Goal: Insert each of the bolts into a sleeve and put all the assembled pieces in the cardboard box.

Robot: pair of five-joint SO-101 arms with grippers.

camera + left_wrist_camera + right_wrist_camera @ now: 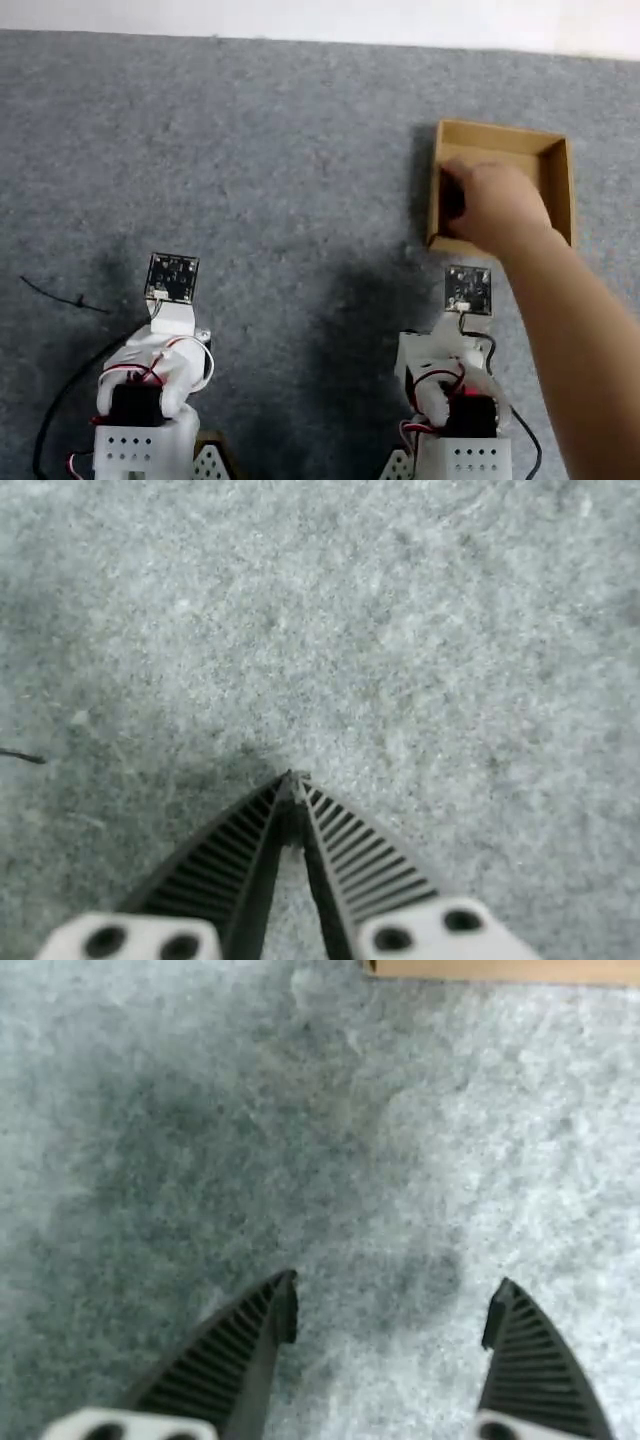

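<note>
Cardboard box (pixel 500 132) sits near the worktop's (pixel 280 150) far right edge; a person's arm (pixel 560 300) reaches inside it. Left hand (pixel 292 778) pressed together and right hand (pixel 392 1295) spread apart, both empty, wait at the near edge, likely leaving room.

No readable text, label or number anywhere.

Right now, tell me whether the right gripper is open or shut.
Open. The right gripper has its fingers wide apart, with grey mat showing between their tips.
</note>
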